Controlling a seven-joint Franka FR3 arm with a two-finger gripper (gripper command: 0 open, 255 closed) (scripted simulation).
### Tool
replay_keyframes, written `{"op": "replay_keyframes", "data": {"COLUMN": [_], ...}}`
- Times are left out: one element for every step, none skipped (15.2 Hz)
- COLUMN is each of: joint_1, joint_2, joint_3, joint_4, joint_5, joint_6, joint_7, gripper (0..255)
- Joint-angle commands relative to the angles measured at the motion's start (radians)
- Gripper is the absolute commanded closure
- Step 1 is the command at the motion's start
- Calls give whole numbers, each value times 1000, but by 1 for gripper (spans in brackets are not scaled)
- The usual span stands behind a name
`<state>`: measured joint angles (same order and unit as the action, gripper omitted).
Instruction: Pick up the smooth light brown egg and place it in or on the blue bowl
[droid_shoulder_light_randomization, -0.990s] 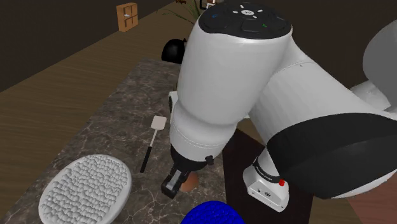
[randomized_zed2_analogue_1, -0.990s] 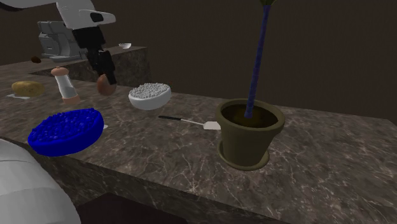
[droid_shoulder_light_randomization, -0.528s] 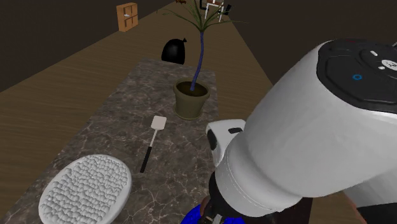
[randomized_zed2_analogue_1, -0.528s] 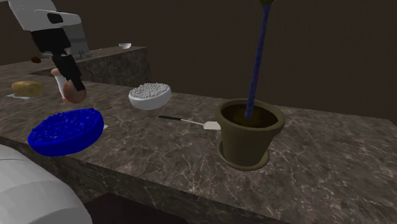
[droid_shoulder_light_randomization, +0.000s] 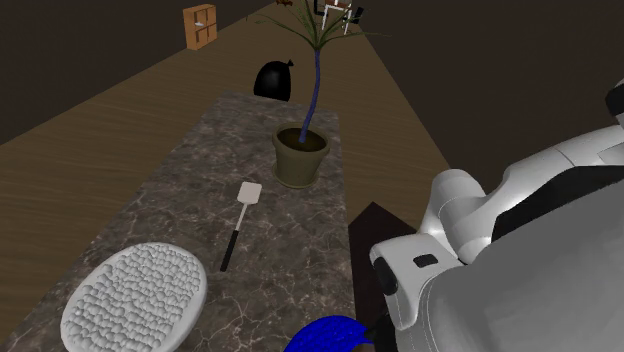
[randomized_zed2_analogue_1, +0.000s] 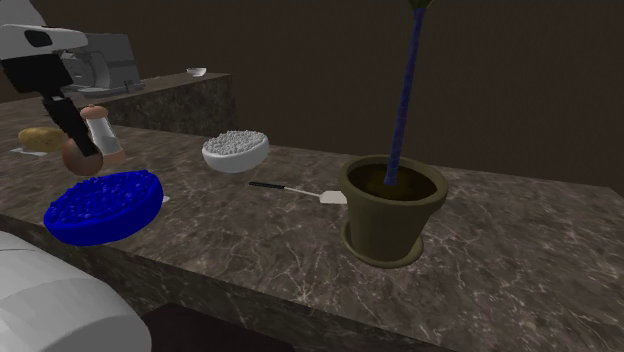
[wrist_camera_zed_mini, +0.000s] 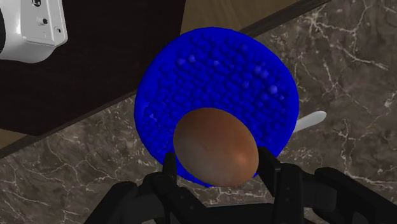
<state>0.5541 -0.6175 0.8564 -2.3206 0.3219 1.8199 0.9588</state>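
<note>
Fingers tight around the brown egg above the blue bowl, dark marbled counter beneath, wooden floor beyond.

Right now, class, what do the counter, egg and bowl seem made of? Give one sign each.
Counter: dark stone, perhaps marble, by its pale veins.
Egg: smooth brown shell with a soft sheen.
Bowl: blue, bumpy all over; material unclear.
</note>
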Motion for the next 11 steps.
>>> {"op": "replay_keyframes", "data": {"joint_1": [0, -1, -2, -2, -4, -5, -6, -8, -10, -11, -11], "joint_2": [4, 7, 10, 13, 17, 21, 25, 30, 35, 40, 40], "joint_3": [11, 17, 24, 30, 37, 44, 52, 59, 67, 73, 73], "joint_4": [-22, -32, -42, -52, -62, -72, -82, -91, -100, -108, -108], "joint_5": [5, 7, 10, 12, 14, 16, 18, 20, 21, 22, 22], "joint_6": [26, 40, 54, 68, 82, 96, 110, 124, 139, 151, 151], "joint_7": [2, 3, 4, 6, 7, 9, 11, 12, 15, 16, 17], "gripper": [255, 255, 255, 255, 255, 255, 255, 255, 255, 255, 255]}}
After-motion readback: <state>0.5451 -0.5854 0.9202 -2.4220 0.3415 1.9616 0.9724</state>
